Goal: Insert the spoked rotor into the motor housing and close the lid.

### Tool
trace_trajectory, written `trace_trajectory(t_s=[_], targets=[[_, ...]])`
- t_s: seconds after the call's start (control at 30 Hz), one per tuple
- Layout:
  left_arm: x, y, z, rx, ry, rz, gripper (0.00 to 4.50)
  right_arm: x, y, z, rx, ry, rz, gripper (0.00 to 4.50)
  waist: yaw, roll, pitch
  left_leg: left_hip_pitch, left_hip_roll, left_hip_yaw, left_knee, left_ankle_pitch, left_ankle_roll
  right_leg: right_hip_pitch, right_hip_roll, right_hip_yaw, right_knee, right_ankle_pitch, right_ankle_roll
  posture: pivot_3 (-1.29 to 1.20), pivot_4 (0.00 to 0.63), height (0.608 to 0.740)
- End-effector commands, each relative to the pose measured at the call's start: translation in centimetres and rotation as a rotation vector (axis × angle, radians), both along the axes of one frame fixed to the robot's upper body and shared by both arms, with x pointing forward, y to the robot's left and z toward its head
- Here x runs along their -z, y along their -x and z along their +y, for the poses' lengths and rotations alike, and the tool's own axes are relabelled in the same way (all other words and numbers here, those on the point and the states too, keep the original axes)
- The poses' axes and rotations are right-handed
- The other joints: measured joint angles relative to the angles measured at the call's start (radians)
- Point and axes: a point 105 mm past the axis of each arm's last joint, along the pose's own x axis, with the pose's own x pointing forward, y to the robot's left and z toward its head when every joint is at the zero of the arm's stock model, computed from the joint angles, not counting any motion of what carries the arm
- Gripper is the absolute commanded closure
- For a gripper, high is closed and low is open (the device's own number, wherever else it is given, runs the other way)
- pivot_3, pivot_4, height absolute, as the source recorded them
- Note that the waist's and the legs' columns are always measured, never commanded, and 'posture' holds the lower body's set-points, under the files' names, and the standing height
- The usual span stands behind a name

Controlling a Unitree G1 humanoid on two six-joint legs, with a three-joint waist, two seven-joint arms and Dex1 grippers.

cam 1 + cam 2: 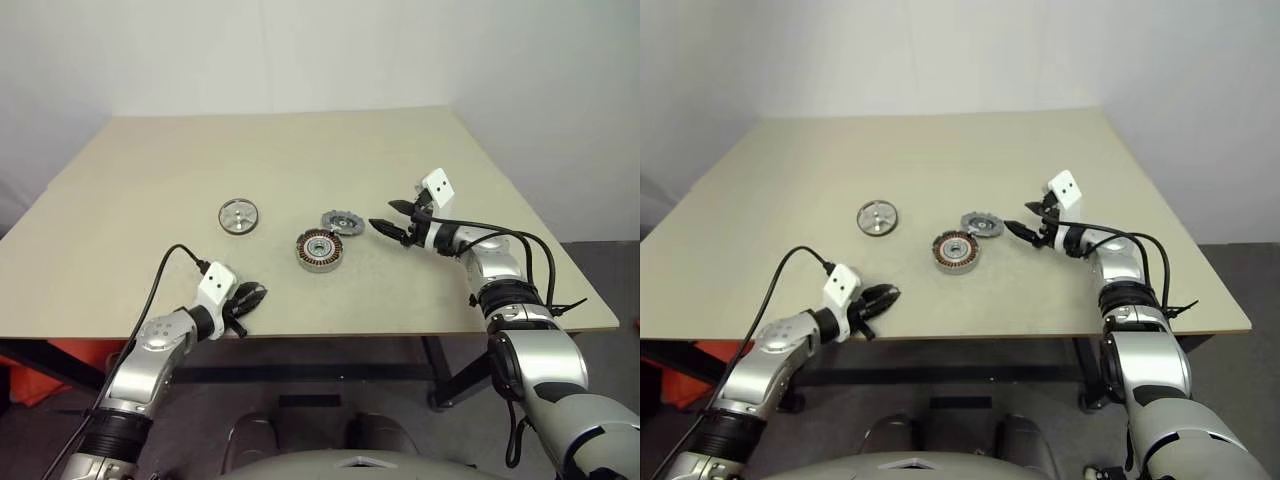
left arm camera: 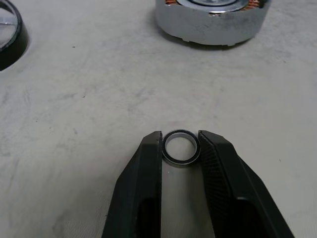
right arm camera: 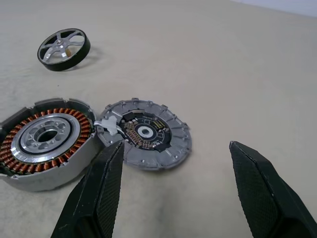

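The left hand is pinching a small ring near the surface's front edge. The right hand is hanging released beside the lid, which touches the motor housing mid-surface. The spoked rotor is lying apart, leftward; it should be gripped by its rim.

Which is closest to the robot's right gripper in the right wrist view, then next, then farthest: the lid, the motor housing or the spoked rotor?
1. The lid: lying flat just ahead of the open right gripper, by its finger.
2. The motor housing: next to the lid, on its far side from the gripper.
3. The spoked rotor: farthest, off alone across the table.
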Motion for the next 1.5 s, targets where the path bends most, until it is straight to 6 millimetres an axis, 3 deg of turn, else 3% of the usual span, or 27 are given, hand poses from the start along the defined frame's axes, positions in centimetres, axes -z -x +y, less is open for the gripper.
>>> trace_trajectory(t_s=[0.03, 0.3, 0.5, 0.87, 1.5], targets=[[-2.4, -1.7, -0.3, -0.028, 0.019, -0.073, 3.4, -2.3, -0.7, 0.4, -0.013, -0.011, -0.074, 0.66, 0.001, -0.002, 0.001, -0.001, 0.0, 0.0, 0.0, 0.0, 0.0, 0.0, 0.0, 0.0, 0.0, 0.0, 0.0, 0.0, 0.0, 0.74], [-6.4, -4.1, -2.9, -0.003, 0.1, -0.167, 3.4, -2.2, -0.6, 0.6, -0.016, -0.014, -0.075, 0.66, 0.0, -0.005, 0.003, -0.005, 0.0, 0.0, 0.001, 0.001, 0.0, -0.002, -0.001, -0.002, 0.0, 0.003, -0.005, 0.0, 0.0, 0.74], [-7.9, -5.1, -4.4, 0.035, 0.12, -0.195, 3.4, -2.2, -0.6, 0.6, -0.015, -0.017, -0.076, 0.66, 0.002, -0.005, 0.003, -0.014, 0.0, 0.0, 0.001, -0.001, 0.006, -0.009, -0.001, -0.004, -0.001, 0.002, -0.009, 0.0, 0.0, 0.74], [-7.6, -6.7, -8.4, 0.148, 0.085, -0.173, 3.4, -2.2, -0.6, 0.5, -0.007, -0.025, -0.075, 0.66, 0.023, -0.005, 0.003, -0.022, 0.0, 0.001, 0.003, 0.002, 0.004, -0.015, -0.002, -0.008, 0.004, 0.002, -0.009, 0.0, 0.0, 0.74], [-6.6, -7.9, -11.4, 0.204, 0.056, -0.144, 3.4, -2.1, -0.5, 0.5, -0.002, -0.031, -0.08, 0.66, 0.026, -0.005, 0.003, -0.025, -0.001, 0.0, 0.005, 0.003, 0.005, -0.015, -0.005, -0.013, 0.004, 0.002, -0.009, 0.0, 0.0, 0.74]])
